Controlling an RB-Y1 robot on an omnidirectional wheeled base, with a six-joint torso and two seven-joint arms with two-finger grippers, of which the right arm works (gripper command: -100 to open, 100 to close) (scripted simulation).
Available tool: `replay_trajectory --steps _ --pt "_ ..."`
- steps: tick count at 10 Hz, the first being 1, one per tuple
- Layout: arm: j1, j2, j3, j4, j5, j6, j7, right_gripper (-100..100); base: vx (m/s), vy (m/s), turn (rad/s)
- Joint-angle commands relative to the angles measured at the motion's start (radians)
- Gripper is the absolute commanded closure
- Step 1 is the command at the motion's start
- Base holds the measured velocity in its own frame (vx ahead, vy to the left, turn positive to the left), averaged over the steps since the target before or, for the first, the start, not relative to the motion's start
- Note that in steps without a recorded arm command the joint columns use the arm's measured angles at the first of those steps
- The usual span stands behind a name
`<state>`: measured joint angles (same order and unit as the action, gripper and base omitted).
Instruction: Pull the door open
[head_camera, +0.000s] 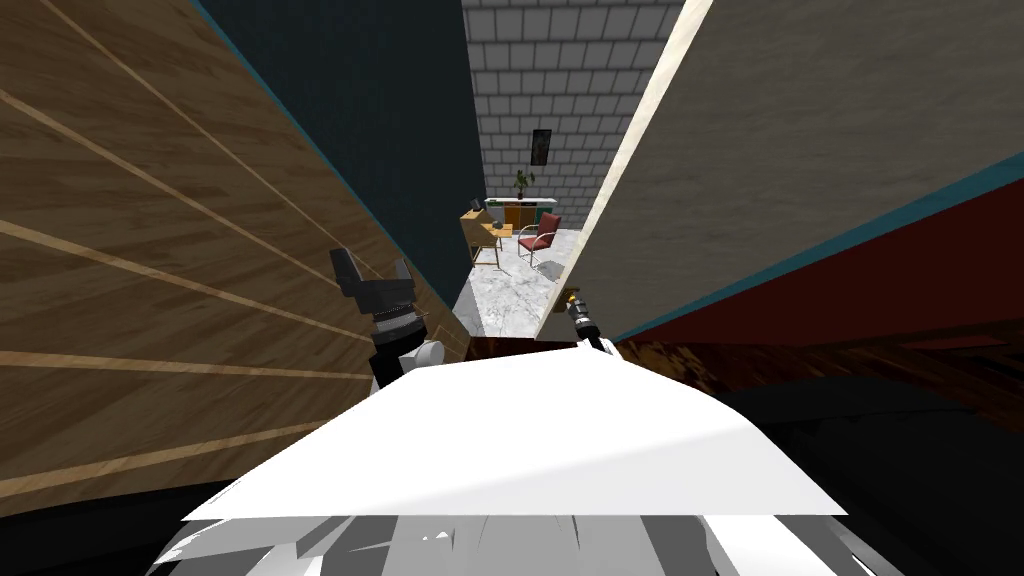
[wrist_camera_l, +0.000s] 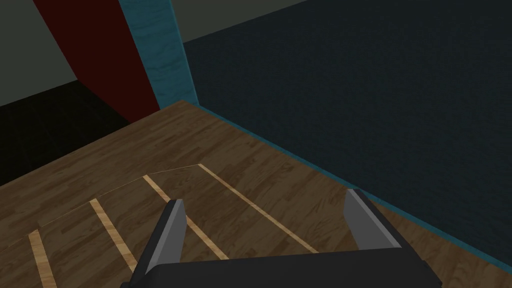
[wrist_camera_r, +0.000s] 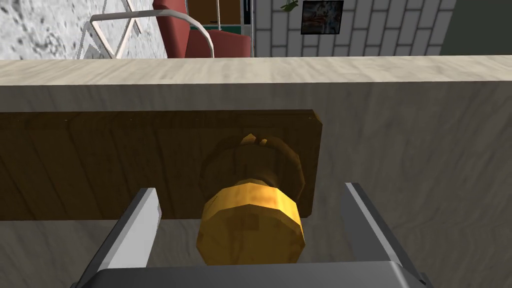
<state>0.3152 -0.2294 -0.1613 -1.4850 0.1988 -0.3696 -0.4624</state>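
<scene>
Brass-yellow, the knob sits between the fingers of my right gripper, close up to the gripper's body. The fingers stand wide on either side of it, touching nothing, so the hand is empty. The knob stems from a dark wood plate set near the free edge of the pale grey door. Past that edge I see a marble floor and a red chair farther in, so the door stands ajar. My left gripper hangs off to my left, fingers spread and empty, over a striped wood surface.

I judge the step in hand to be the grasp: the hand is lined up and not yet closed. Next I should close the fingers squarely on the knob's round sides, firmly, since a smooth knob could slip out under a pull. Then I should draw it back toward me, letting the hand follow the door's swing instead of a straight line. The hinges are out of sight, so I would start gently.
</scene>
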Motion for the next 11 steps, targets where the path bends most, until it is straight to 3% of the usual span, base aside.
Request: replay_trajectory --steps 1,6,7,11 --pt "0.002 0.001 0.002 -0.003 0.001 0.001 0.000 100 -0.013 0.000 -0.026" --pt "0.002 0.001 0.002 -0.003 0.001 0.001 0.000 100 -0.018 0.000 0.001" --pt "0.017 -0.017 0.009 -0.001 0.002 -0.017 -0.016 100 -0.143 -0.056 0.166" --pt "0.047 -0.058 0.022 -0.002 0.002 -0.059 -0.054 100 -0.193 -0.063 0.145"
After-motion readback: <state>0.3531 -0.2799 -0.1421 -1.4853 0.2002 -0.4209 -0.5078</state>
